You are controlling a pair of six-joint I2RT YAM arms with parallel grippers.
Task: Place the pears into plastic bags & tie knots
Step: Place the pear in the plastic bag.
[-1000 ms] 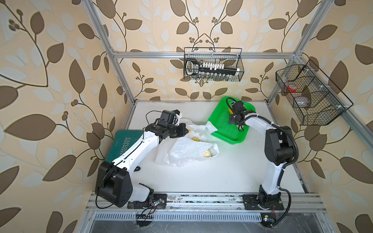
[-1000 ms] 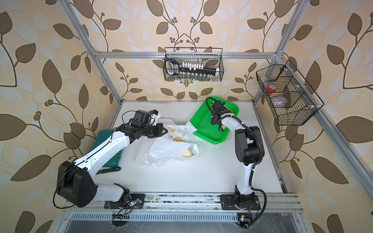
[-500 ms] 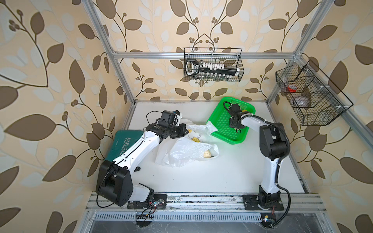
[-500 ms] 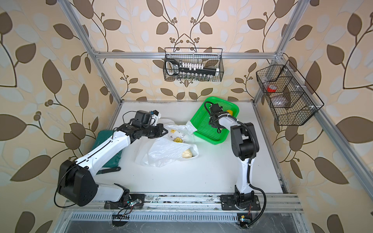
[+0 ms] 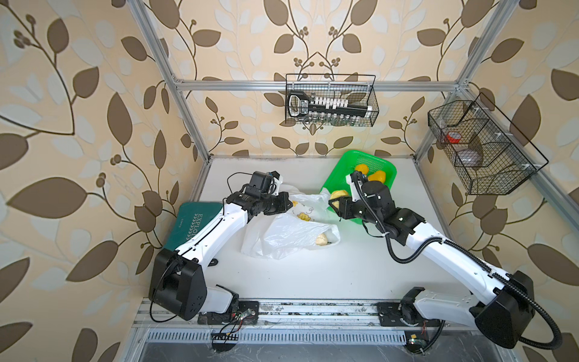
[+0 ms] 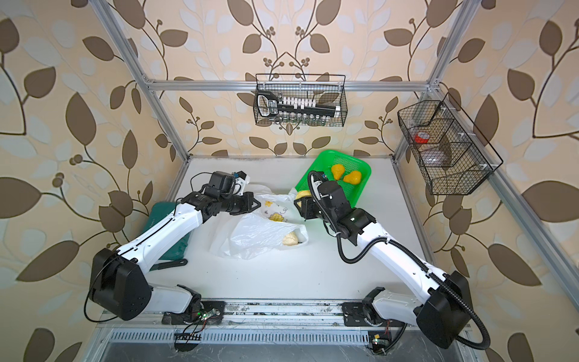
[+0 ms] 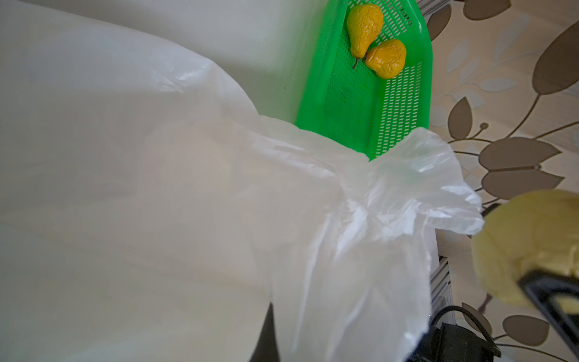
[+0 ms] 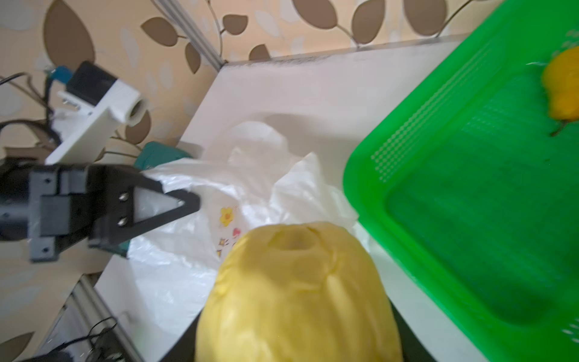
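Right gripper (image 5: 336,203): it is clamped around a pale pear (image 8: 297,294). A second ago it was down in the green basket (image 5: 380,164); now it has lifted out and swung toward the bag.
Left gripper (image 8: 175,203): pressed tight together, pinching the edge of the plastic bag (image 5: 291,233). It has stayed in the same spot, holding the bag up by its rim.
Held pear: it hangs in the air between the basket's near edge and the bag's mouth, not inside yet.
Bag: it lies crumpled on the white table (image 5: 313,275), cartoon print facing up. One pale pear (image 5: 322,240) shows through the thin plastic at its low end. There may be another one under the folds, but the plastic hides too much to say.
Basket: two orange pears (image 7: 365,29) (image 7: 387,58) are left in it, touching each other at the far end.
What this means: one more pear has left the basket and is on its way in. I think dropping it into the mouth comes next.
Knot: the handles are not tied yet.
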